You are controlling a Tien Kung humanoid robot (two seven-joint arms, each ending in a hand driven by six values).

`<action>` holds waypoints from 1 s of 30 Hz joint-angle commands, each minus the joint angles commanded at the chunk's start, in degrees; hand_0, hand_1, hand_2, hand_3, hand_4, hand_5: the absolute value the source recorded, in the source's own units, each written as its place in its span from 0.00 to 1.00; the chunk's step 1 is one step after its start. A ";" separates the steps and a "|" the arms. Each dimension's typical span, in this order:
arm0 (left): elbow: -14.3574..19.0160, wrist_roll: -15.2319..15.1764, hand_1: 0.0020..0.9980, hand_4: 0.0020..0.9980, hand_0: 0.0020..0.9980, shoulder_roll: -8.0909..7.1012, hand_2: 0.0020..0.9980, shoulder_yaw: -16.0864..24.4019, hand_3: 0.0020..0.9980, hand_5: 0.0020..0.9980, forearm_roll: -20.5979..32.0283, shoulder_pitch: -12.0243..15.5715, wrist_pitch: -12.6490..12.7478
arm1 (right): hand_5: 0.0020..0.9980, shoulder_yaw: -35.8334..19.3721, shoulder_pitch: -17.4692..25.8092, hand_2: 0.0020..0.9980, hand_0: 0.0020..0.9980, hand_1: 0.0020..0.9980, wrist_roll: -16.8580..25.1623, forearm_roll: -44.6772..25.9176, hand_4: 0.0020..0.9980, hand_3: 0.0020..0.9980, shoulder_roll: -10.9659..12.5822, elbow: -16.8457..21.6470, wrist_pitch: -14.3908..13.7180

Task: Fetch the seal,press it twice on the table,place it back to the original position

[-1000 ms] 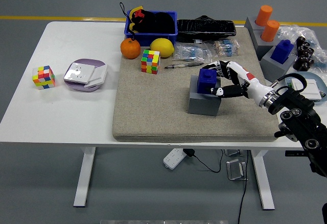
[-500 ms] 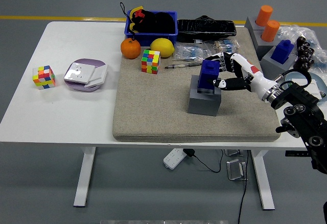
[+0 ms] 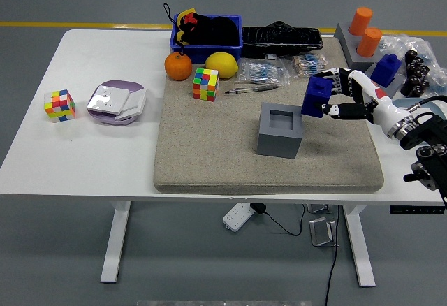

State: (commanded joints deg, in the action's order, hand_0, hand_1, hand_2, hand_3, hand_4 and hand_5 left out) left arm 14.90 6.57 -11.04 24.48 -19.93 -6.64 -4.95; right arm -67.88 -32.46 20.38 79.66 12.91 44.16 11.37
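Note:
The blue seal [image 3: 318, 97] hangs in the air just right of its grey holder block [image 3: 280, 130], whose square socket stands empty. My right hand [image 3: 336, 95] is shut on the seal, white fingers [image 3: 344, 78] wrapped over its right side, thumb underneath. The hand comes in from the right edge, above the beige mat [image 3: 209, 159]. The left arm is out of view.
A Rubik's cube [image 3: 206, 84], pen, orange [image 3: 178, 66], lemon [image 3: 222, 64] and blue bin [image 3: 207, 32] lie at the mat's back. Another blue seal [image 3: 385, 70] and orange cylinders [image 3: 364, 30] stand in grey holders at the right. A second cube [image 3: 59, 105] and purple plate [image 3: 116, 101] sit left.
The right hand has lifted the blue seal out of the grey holder and carried it up and to the right. The holder's socket now shows empty.

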 joint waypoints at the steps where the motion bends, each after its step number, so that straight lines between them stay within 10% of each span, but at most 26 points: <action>1: 0.00 0.00 0.82 0.79 0.82 -0.01 0.79 0.01 0.84 0.39 -0.01 0.00 0.00 | 0.00 -0.19 0.15 0.39 0.48 0.38 0.01 0.11 0.60 0.45 0.21 -0.19 -0.06; 30: 0.11 -0.08 0.82 0.80 0.82 0.10 0.79 0.00 0.84 0.39 -0.46 0.14 -0.05 | 0.00 0.28 4.01 0.38 0.48 0.38 0.80 1.65 0.61 0.44 -1.00 -6.75 -2.04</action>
State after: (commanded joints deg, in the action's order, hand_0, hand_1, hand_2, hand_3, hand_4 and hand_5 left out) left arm 15.01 6.49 -10.94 24.49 -20.39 -6.51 -5.00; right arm -67.59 -28.45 21.18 81.31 11.92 37.41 9.33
